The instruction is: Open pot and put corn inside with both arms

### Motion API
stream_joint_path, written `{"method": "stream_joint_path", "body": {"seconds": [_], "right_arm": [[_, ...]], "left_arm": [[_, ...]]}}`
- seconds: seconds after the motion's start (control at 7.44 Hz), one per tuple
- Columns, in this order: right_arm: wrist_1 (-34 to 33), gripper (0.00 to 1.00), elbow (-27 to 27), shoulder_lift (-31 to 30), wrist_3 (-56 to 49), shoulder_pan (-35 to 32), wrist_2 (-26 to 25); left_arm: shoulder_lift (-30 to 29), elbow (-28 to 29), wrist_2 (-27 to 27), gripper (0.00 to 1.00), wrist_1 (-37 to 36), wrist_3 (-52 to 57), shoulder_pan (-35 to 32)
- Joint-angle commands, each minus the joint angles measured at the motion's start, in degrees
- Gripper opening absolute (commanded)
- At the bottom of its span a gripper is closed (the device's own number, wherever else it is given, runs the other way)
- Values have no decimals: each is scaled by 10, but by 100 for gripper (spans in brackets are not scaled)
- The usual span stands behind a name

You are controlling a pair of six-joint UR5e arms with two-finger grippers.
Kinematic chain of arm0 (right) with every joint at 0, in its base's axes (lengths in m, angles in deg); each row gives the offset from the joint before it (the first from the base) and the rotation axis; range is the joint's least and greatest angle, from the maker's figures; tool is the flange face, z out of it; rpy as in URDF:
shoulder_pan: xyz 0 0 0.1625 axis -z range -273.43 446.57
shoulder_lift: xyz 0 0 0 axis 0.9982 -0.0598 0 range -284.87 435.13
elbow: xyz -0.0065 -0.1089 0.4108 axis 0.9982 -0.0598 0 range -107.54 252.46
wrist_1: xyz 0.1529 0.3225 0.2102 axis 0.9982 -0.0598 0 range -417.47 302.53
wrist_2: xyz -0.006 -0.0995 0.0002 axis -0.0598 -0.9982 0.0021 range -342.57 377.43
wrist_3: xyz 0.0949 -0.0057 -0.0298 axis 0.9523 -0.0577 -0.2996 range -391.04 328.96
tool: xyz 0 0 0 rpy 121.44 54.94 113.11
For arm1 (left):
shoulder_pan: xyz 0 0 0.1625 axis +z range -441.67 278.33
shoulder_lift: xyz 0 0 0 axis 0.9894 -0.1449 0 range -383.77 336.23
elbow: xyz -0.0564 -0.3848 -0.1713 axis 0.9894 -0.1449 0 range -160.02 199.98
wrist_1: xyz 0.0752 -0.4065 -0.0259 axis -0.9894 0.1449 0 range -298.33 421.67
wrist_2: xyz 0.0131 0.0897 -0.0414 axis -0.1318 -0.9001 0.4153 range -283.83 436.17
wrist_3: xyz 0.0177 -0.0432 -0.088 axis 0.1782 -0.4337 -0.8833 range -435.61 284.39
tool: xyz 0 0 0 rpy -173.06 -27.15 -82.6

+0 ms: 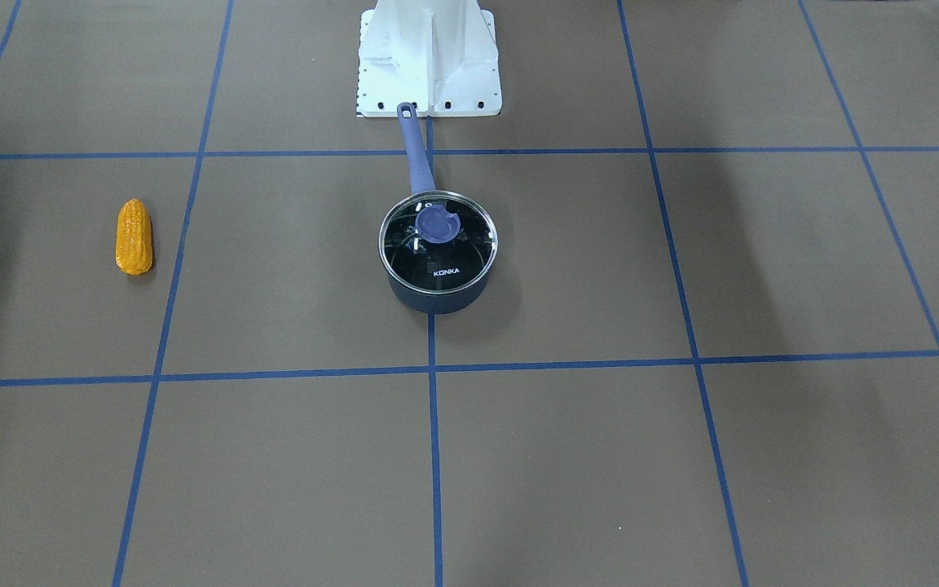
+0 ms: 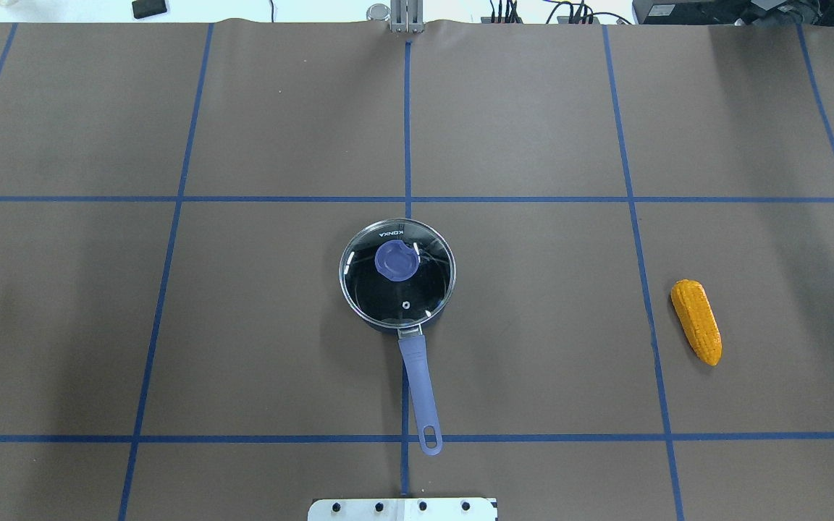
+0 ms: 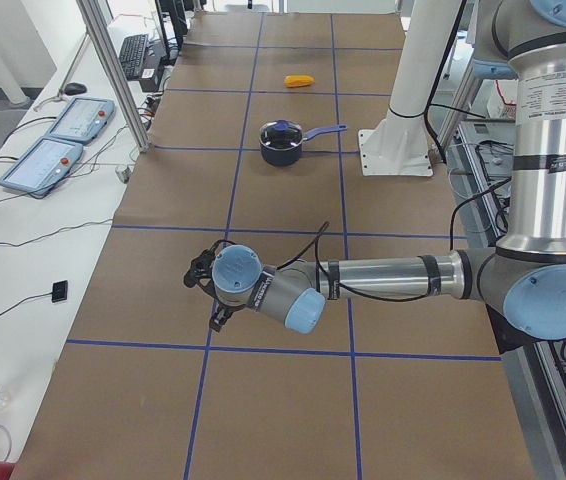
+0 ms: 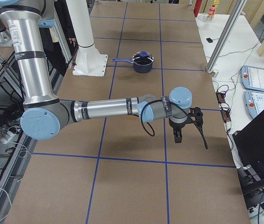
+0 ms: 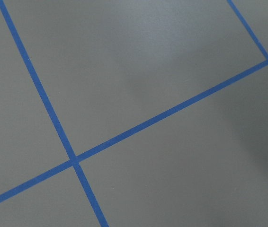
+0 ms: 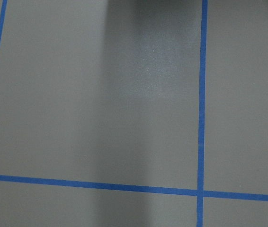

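The dark navy pot point(image 1: 435, 297) stands mid-table, its periwinkle handle point(image 2: 418, 394) pointing toward the robot base. Its glass lid point(image 2: 397, 289) with a blue knob point(image 1: 436, 223) sits closed on it. The corn point(image 2: 696, 322) lies on the table on the robot's right side, far from the pot; it also shows in the front view point(image 1: 134, 237). My left gripper point(image 3: 203, 285) hovers over the table's left end. My right gripper point(image 4: 188, 123) hovers over the right end. Both show only in side views, and both are open. Both wrist views show only table.
The table is covered in brown paper with a blue tape grid point(image 2: 407, 199). The white robot base block point(image 1: 429, 57) stands just behind the pot handle. Control pendants point(image 3: 53, 140) and cables lie on the white bench beyond the table's edge.
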Motion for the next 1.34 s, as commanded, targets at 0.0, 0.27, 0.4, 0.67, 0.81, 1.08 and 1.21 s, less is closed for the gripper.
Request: {"method": "stream_joint_path", "body": {"seconds": [0.0,0.27,0.4,0.67,0.81,1.08,1.21], "right_arm": [[0,100,0,1,1,0,2],[-1,100,-15,23,29,3,2],[-1,100,4,15,39,34,3],[7,100,31,15,137,113,-7],[6,100,68,14,188,159,-52],[7,100,120,-6,268,214,-71],[7,100,138,-19,283,233,-69]], "left_arm": [[3,-5,1,98,0,0,-1],[2,-13,0,98,-1,-20,0],[-10,-16,-2,98,-3,-56,2],[-38,-62,-2,98,-4,-175,37],[-52,-87,-6,97,-4,-255,69],[-92,-119,-18,97,-4,-378,126],[-109,-133,-44,97,-7,-433,160]]}}
